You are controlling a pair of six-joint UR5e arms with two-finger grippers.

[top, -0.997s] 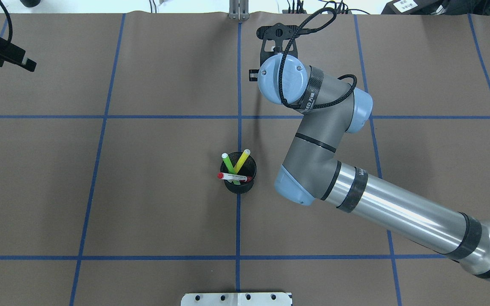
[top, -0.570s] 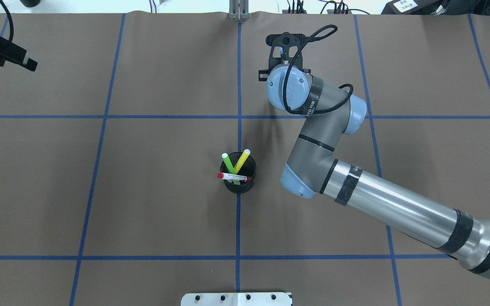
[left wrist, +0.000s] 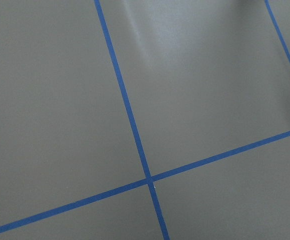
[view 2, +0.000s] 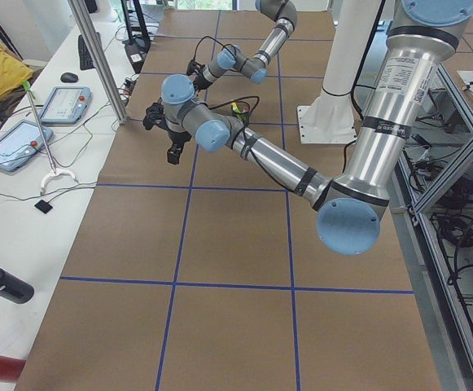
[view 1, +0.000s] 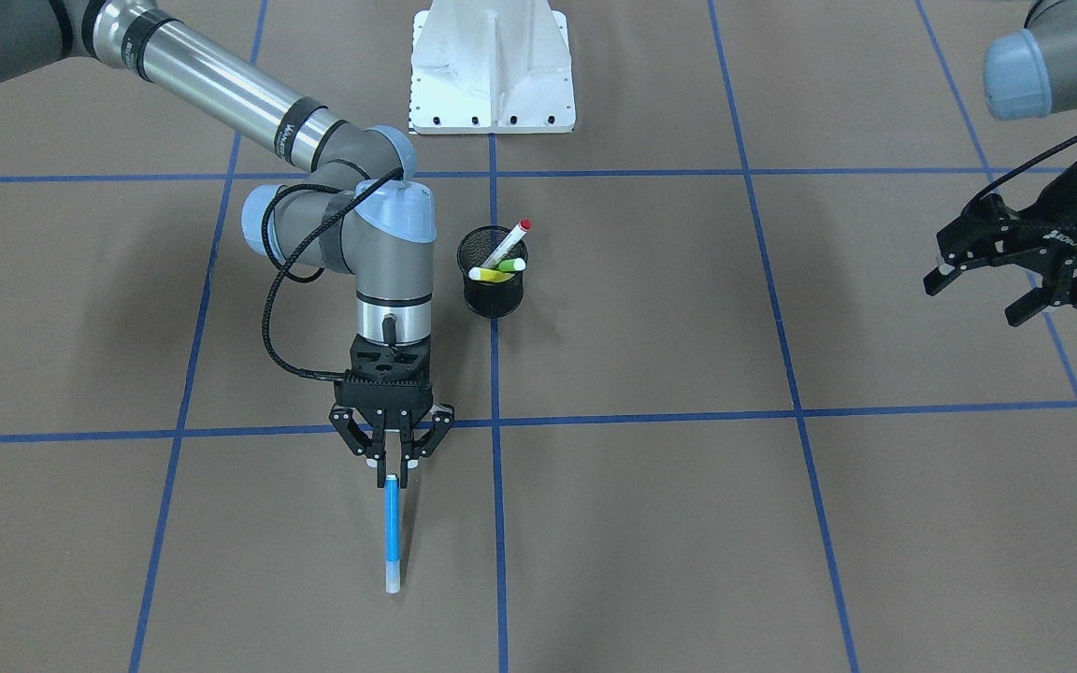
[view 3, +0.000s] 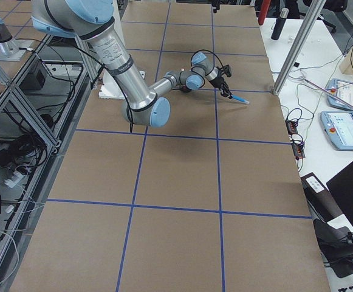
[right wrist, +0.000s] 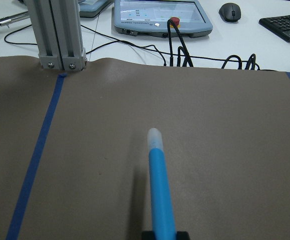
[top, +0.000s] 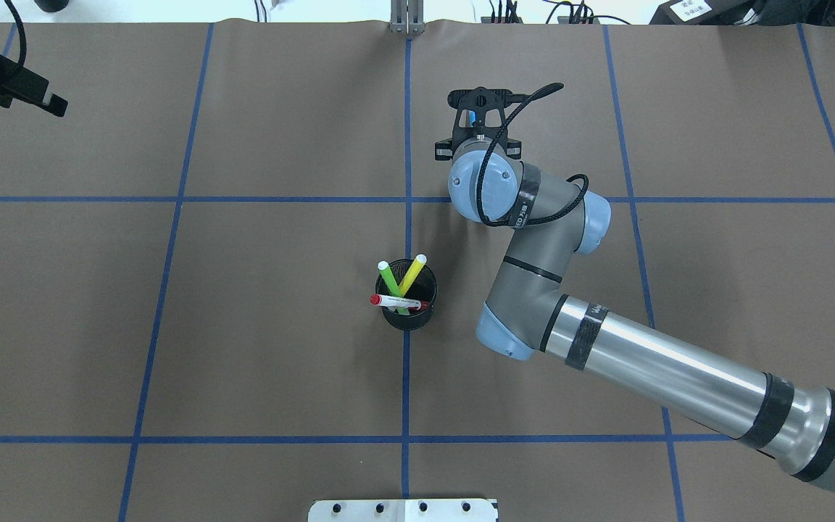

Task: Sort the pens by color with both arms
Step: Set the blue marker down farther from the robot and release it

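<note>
Placement looks to be the step in hand: the right gripper point(view 1: 393, 467) is clamped on one end of the blue pen point(view 1: 393, 537). The pen's long axis runs straight out from the fingers, away from the robot's base, with the pale cap at the far end. In the right side view the pen slopes down toward the brown table point(view 1: 688, 523); whether the cap touches the surface I cannot tell. It sits just past a taped cross line, beside the centre line on the robot's right. The other three pens stand in the black mesh cup point(top: 407, 319) near the table's middle, well apart from the held one: the red-ended pen point(top: 396, 301) lies across the rim, while the green pen point(top: 391, 279) and the yellow pen point(top: 410, 274) lean apart in a V. The left gripper point(view 1: 973, 301) hangs spread and empty, far out on the robot's left and well away from the cup. As I judge it, the pen is held only by its end, so letting go will drop the near end, and the round barrel may roll.
</note>
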